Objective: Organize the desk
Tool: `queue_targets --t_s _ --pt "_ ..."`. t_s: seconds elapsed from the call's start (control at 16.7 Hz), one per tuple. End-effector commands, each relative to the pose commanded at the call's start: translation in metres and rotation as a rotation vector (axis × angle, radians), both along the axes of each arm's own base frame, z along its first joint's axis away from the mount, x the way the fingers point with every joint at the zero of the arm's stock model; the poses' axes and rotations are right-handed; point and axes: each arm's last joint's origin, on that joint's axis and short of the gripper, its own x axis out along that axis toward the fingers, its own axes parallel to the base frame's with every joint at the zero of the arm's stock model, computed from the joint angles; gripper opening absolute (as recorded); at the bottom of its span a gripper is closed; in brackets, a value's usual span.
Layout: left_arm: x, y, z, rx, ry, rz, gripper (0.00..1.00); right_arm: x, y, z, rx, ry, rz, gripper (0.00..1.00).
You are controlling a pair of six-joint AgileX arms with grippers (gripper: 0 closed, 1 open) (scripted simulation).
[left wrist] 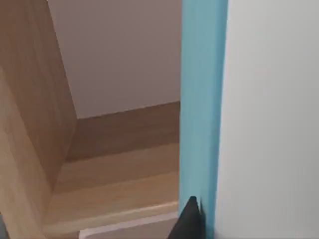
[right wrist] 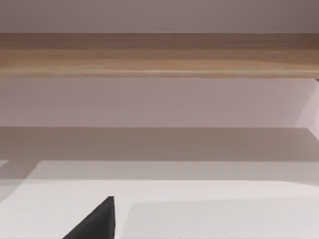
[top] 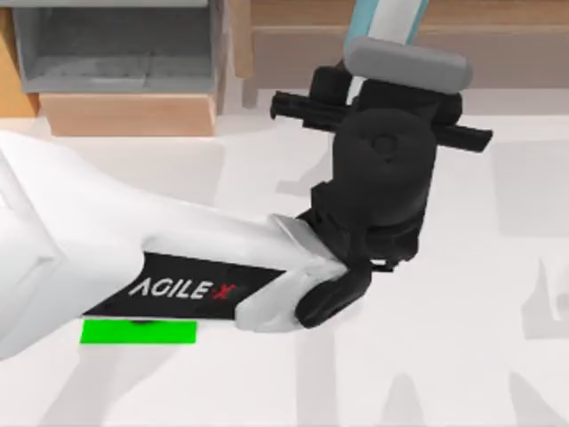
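Note:
The desk is a broad white tabletop. My left arm reaches from the left side across the middle toward the back. Its gripper is shut on a flat white thing with a light blue edge, held upright at the wooden shelving at the back of the desk. In the left wrist view that blue edge runs close past one black fingertip, with a wooden shelf bay beside it. In the right wrist view, one dark fingertip of my right gripper shows above the desk.
A small bright green mat lies on the desk, partly under my left arm. A wooden unit with a grey compartment stands at the back left. A wooden shelf board runs across the right wrist view.

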Motion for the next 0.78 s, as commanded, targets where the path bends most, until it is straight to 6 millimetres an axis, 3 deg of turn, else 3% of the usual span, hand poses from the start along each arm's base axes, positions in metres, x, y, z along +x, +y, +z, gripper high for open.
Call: queue_targets --t_s 0.18,0.3,0.48,0.78 --pt "-0.026 0.042 -0.018 0.214 0.001 -0.017 0.0 0.0 0.0 0.0 0.0 0.0 0.0 1.0" --pt "-0.029 0.076 -0.031 0.394 0.011 -0.005 0.0 0.0 0.0 0.0 0.0 0.0 0.0 1.0" --pt "-0.019 0.127 -0.05 0.691 0.048 0.023 0.0 0.0 0.0 0.0 0.0 0.0 0.0 1.0" --pt "0.02 0.204 -0.063 1.143 0.132 0.018 0.0 0.0 0.0 0.0 0.0 0.0 0.0 1.0"
